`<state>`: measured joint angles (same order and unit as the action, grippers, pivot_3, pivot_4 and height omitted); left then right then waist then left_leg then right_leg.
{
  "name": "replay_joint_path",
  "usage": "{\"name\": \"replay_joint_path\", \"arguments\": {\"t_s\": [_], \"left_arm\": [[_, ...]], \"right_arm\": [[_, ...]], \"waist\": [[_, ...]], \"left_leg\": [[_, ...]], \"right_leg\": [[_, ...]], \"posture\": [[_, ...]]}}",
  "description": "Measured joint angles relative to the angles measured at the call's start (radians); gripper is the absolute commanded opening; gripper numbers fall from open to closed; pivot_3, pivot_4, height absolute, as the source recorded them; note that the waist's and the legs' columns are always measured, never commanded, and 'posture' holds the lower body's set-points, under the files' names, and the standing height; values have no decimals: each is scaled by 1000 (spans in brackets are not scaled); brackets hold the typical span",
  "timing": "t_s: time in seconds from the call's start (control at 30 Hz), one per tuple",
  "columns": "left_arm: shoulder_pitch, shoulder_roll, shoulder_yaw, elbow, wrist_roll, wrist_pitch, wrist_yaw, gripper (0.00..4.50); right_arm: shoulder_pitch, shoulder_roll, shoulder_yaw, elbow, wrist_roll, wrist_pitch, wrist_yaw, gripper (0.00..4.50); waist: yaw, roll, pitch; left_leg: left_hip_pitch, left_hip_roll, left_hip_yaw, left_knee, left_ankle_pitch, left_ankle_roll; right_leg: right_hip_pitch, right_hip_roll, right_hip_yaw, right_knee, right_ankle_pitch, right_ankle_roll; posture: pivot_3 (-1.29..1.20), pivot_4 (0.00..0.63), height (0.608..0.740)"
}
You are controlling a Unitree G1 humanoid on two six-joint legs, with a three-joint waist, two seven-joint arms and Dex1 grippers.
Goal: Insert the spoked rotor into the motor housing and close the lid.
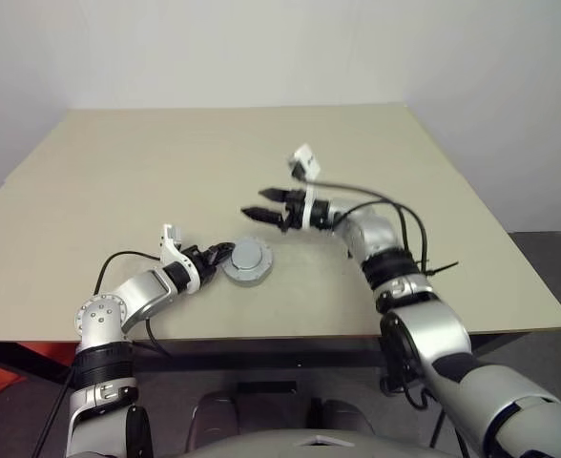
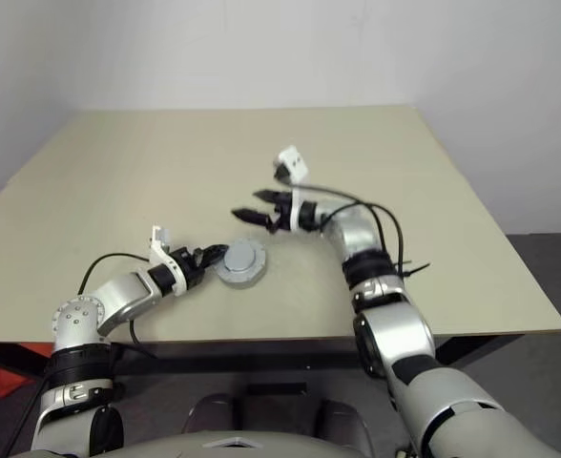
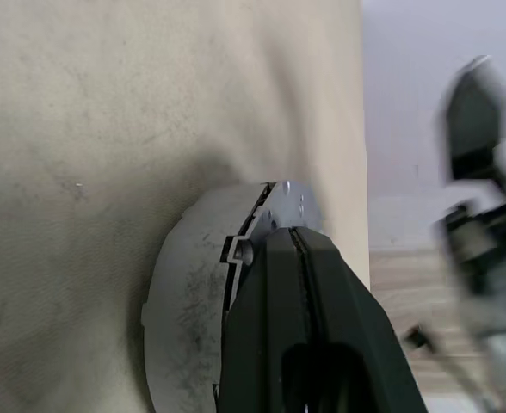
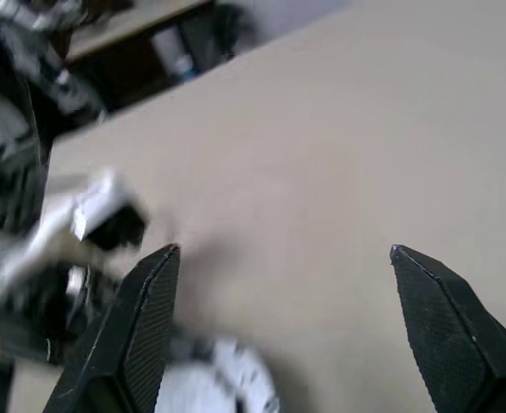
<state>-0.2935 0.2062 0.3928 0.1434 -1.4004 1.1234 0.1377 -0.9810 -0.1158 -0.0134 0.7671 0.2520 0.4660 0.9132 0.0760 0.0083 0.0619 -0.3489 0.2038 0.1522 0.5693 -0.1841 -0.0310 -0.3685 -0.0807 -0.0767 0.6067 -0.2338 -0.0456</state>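
Lid (image 1: pixel 248 259) and motor housing (image 3: pixel 188 301) sat stacked as one round grey puck near the front edge of the table (image 1: pixel 118 172), the flat disc with its wide raised centre on top. Against the puck's left side pressed the left gripper (image 1: pixel 225 254), its two black fingers (image 3: pixel 296 284) shut tight together with nothing between them, tips touching the rim where a stepped notch broke the seam between cap and body. Just beyond and to the right of the puck hovered the right gripper (image 1: pixel 266 202), raised clear of the tabletop, its pointed fingers (image 4: pixel 154 292) spread wide and empty.

No brand, label or writing could be read on any part. Copper windings and the spoked rotor were hidden under the cap, so whether the rotor was inside could not be told. In the right wrist view the puck was cut off at the frame edge and smeared, and the left arm behind it was blurred.
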Motion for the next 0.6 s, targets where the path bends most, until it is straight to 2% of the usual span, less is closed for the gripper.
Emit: {"name": "replay_joint_path", "arguments": {"t_s": [0.1, 0.27, 0.37, 0.6], "left_arm": [[0, -1, -1, -2, 0, 2, -1, 0], [2, -2, -2, -5, 0, 1, -3, 0], [4, -7, -3, -5, 1, -1, -3, 0], [17, -14, -4, -20, 2, -5, -5, 0]], "right_arm": [[-46, -38, -35, 21, 28, 210, -54, 4387], [-47, -113, -27, 17, 48, 544, -61, 4387], [-47, -157, -6, 3, 53, 636, -41, 4387], [-30, -226, 49, -8, 50, 720, -12, 4387]], "waist": [[4, 0, 0], [14, 0, 0], [20, 0, 0], [24, 0, 0]], "left_leg": [[0, 0, 0, 0, 0, -1], [-1, 0, 0, 0, 2, -4], [-1, 1, 1, -1, 3, -5], [0, 1, 1, 0, 3, -5]], "right_leg": [[0, 0, 0, 0, 0, 0], [-1, 1, 1, 0, 0, 0], [-1, 1, 1, 0, 0, 0], [-1, 1, 1, 0, 0, 0]], "posture": [[0, 0, 740], [0, 0, 740], [0, 0, 740], [0, 0, 740]]}}
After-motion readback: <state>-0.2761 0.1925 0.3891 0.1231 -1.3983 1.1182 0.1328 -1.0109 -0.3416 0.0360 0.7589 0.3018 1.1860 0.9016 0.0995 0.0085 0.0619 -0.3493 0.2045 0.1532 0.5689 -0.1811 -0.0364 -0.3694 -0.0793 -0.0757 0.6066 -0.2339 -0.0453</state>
